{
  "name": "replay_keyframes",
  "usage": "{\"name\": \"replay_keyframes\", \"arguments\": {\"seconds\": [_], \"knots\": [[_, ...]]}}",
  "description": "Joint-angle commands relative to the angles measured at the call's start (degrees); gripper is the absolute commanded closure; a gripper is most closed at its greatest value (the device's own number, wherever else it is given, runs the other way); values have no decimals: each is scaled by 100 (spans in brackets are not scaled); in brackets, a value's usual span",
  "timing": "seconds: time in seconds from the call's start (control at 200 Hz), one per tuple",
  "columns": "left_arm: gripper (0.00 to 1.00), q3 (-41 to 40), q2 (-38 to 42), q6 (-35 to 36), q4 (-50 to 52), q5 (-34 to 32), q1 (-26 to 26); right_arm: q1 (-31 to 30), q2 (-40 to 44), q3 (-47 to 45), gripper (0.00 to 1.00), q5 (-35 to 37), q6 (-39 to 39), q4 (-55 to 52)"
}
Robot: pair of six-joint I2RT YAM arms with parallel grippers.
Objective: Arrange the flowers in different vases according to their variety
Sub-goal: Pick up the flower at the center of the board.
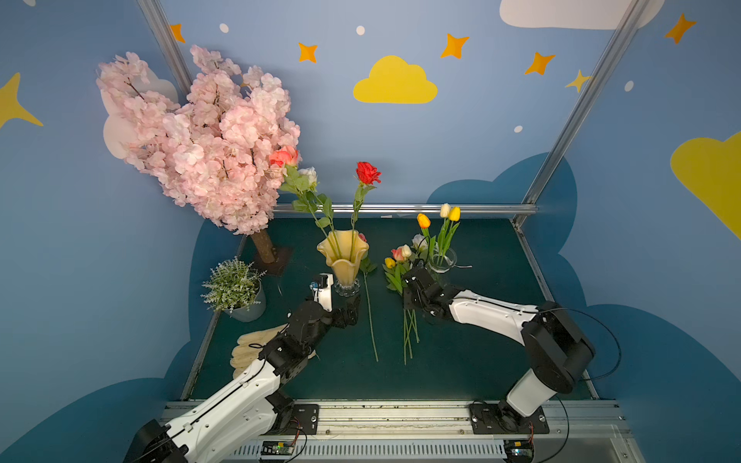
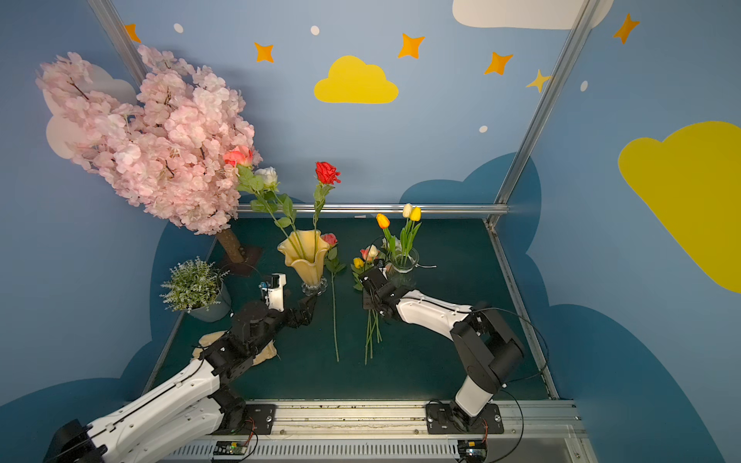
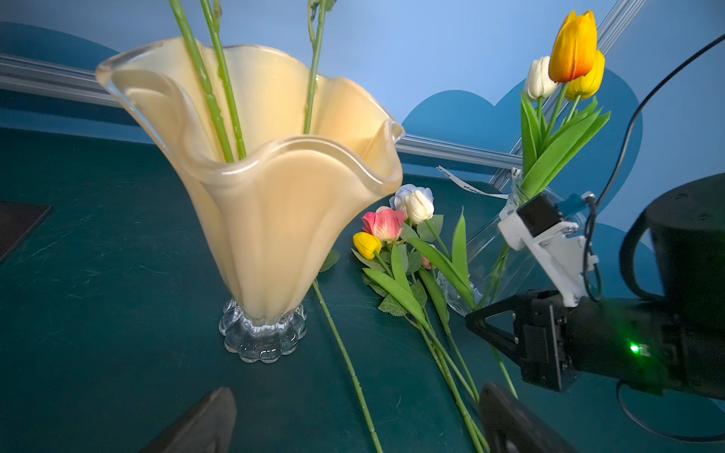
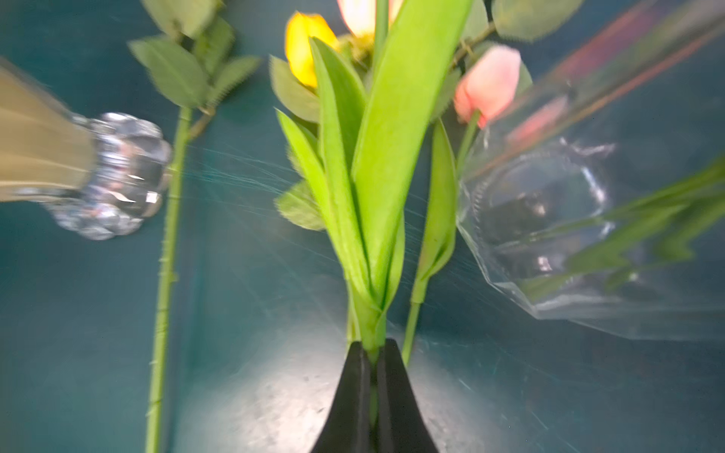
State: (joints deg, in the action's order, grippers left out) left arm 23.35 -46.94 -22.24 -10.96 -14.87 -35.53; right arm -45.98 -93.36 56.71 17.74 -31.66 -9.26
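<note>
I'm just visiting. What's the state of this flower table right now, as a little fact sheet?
Amber vase: three upright roses, pink, white and red
Clear vase: three tulips, orange, cream and yellow
Loose bunch: mixed buds lying between the vases
Single rose: lying beside the amber vase
Right gripper: shut on a tulip stem in the loose bunch
Left gripper: open, empty, near the amber vase

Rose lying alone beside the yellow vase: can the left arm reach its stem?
Probably yes. The left arm has its jaws open; the rose stem lies bare just ahead, and the yellow vase stands aside.
</note>
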Motion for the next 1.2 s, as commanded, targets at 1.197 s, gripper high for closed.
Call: {"name": "replay_keyframes", "arguments": {"seconds": [1.197], "knots": [[0,-173,229,103,-345,-66,-7,1613,2267,214,100,66,2993,4008]]}}
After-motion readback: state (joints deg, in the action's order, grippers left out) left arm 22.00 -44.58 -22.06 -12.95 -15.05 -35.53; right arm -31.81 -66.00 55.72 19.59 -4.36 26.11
